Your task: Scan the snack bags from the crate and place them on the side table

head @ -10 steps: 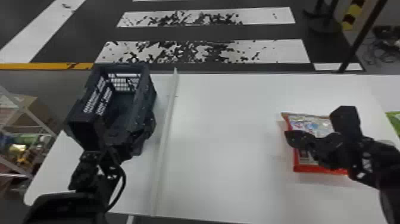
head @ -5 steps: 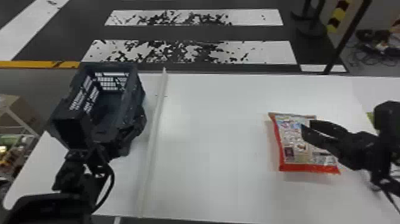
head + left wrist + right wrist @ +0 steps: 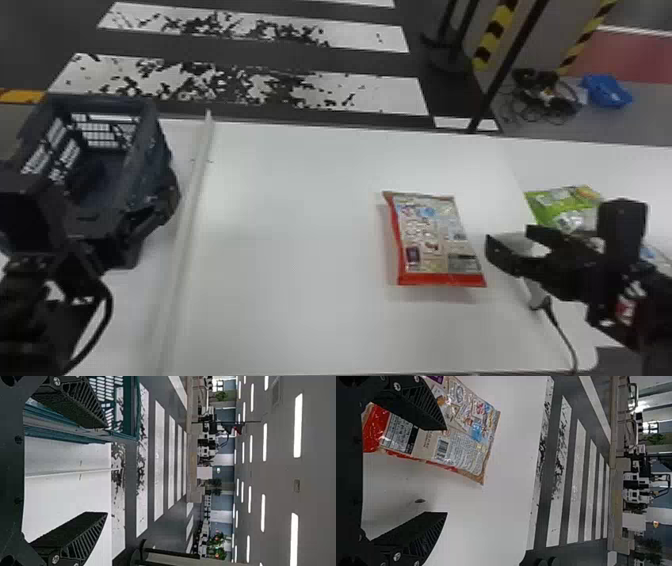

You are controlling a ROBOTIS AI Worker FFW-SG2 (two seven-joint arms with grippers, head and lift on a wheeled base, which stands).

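Lying on the white table (image 3: 300, 320): one red-edged snack bag (image 3: 435, 240). Right gripper (image 3: 512, 239): near it, fingers apart. Left gripper (image 3: 137, 220): by the crate (image 3: 150, 150), likewise spread.

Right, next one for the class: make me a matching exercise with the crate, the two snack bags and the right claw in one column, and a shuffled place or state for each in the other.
Column one
1. Crate
2. Red-edged bag
3. Green bag
4. Right claw

Column two
A. Open, holding nothing
B. To the robot's right of the other bag
C. To the robot's left of the long white strip
D. On the white table, between the strip and the claw

Right pairs
1-C; 2-D; 3-B; 4-A
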